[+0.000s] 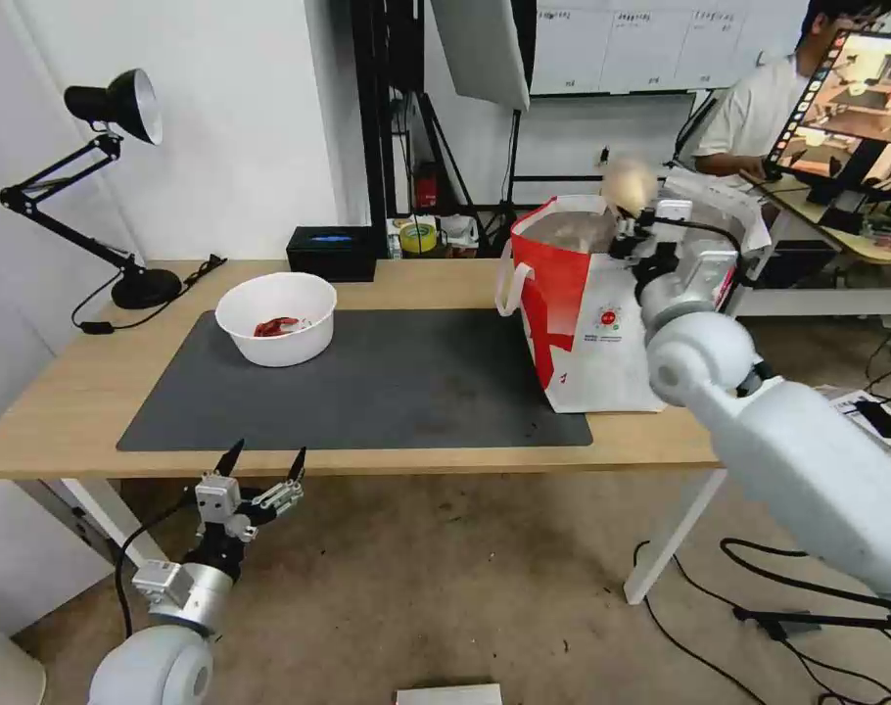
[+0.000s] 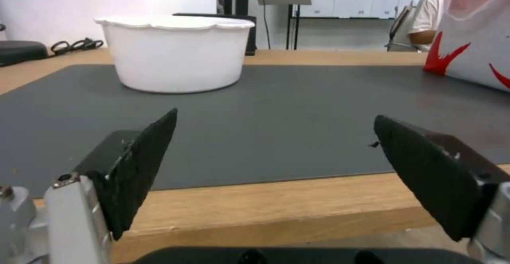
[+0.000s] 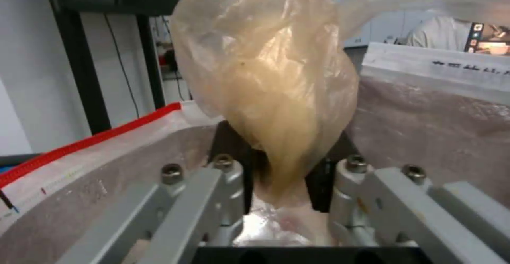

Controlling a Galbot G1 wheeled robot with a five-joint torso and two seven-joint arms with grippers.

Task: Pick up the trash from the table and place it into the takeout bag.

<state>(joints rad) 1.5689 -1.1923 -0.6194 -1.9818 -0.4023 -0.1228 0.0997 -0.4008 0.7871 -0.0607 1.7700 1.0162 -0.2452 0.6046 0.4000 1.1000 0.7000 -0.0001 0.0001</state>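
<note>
A small clear bag of beige food (image 3: 276, 88) hangs in my right gripper (image 3: 281, 164), which is opening to let it go over the open top of the red-and-white takeout bag (image 1: 583, 323). From the head view the same clear bag (image 1: 629, 184) shows above the takeout bag's rim at the table's right end. A white round bowl (image 1: 277, 318) with red scraps sits on the dark grey mat (image 1: 367, 392) at the left; the bowl (image 2: 175, 52) also shows in the left wrist view. My left gripper (image 1: 263, 463) stands open just off the table's front edge, empty.
A black box (image 1: 333, 253) stands at the table's back edge. A black desk lamp (image 1: 103, 176) and its cable occupy the back left corner. The foil lining (image 3: 425, 120) of the takeout bag surrounds my right gripper. Cables lie on the floor at the right.
</note>
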